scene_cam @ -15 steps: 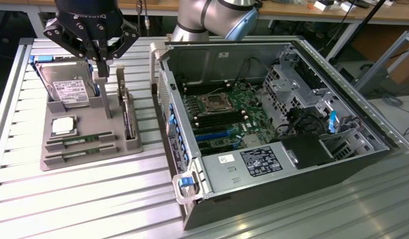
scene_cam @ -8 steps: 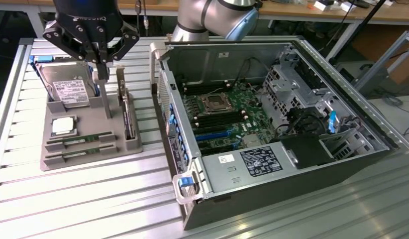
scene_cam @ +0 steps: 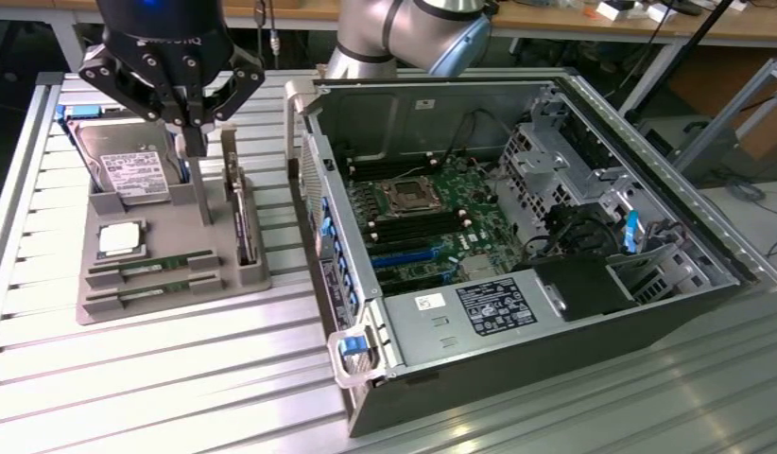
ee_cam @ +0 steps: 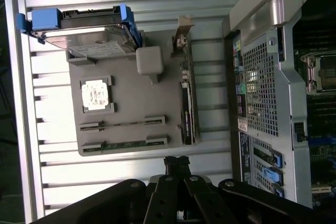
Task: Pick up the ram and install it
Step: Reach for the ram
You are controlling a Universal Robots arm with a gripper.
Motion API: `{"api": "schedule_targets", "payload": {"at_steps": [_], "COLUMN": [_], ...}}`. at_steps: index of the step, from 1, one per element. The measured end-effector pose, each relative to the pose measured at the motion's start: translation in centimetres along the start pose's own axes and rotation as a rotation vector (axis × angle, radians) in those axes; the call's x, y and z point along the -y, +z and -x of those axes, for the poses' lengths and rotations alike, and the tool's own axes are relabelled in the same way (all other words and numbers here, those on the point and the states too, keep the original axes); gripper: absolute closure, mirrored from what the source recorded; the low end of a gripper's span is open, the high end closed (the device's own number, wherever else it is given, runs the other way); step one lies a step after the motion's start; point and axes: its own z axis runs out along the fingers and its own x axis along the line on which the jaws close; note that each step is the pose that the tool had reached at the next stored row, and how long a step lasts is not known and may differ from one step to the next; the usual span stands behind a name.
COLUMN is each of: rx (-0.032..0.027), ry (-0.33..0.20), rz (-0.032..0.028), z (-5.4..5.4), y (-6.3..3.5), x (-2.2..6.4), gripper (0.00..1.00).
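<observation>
One holder sits on one bench. It carries one hard drive, one processor, one upright card and two slots, with two rams plainly seen. One open computer case. One claw.

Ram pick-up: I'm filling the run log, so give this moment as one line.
gripper: shut, empty | ram: lying in gray tray slot, untouched | computer case: open
</observation>
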Motion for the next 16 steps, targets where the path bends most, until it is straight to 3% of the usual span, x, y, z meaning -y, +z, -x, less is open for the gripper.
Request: {"api": "schedule_targets", "payload": {"at_steps": [16], "rx": [0.0], "ry": [0.0], "rz": [0.0], "z": [0.0], "y": [-0.04], "x": [1.28], "gripper": [0.9]}}
